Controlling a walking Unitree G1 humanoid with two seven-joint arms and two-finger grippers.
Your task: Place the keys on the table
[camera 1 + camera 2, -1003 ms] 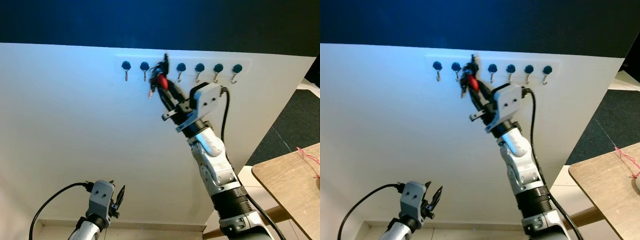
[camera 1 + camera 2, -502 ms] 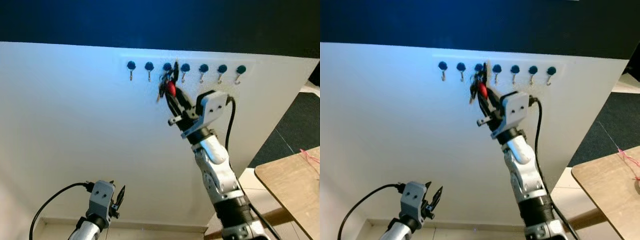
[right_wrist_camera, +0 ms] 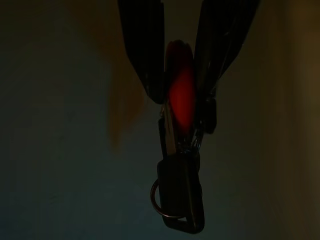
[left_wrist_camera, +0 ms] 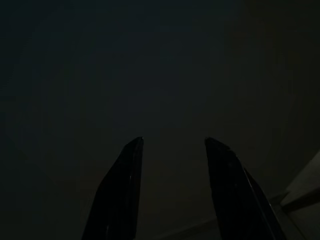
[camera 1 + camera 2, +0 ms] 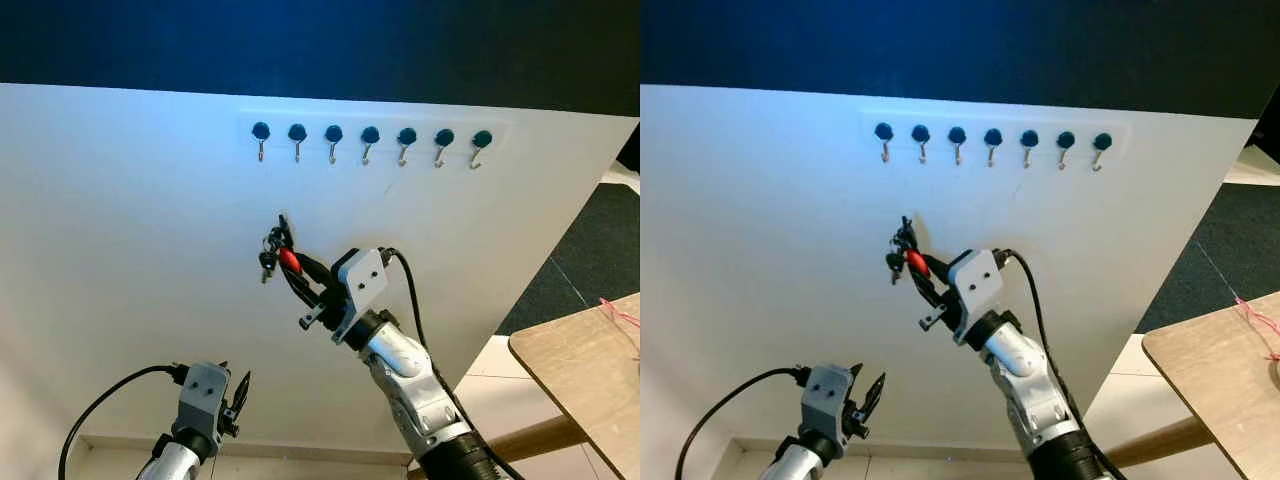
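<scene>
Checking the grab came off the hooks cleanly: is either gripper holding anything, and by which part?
The right gripper holds the keys, pinched at the red fob; the rest dangles. The left gripper is open, holding nothing.

Looks like a home entryway: white wall [image 5: 130, 260] with a row of seven key hooks [image 5: 370, 141] on round dark knobs, a wooden table [image 5: 585, 370] at the right, dark carpet [image 5: 590, 250] and pale floor tiles [image 5: 500, 385] below.

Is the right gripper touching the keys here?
Touching. The right wrist view shows the right gripper with both fingers pressed against the red fob of the keys, which dangle below.
</scene>
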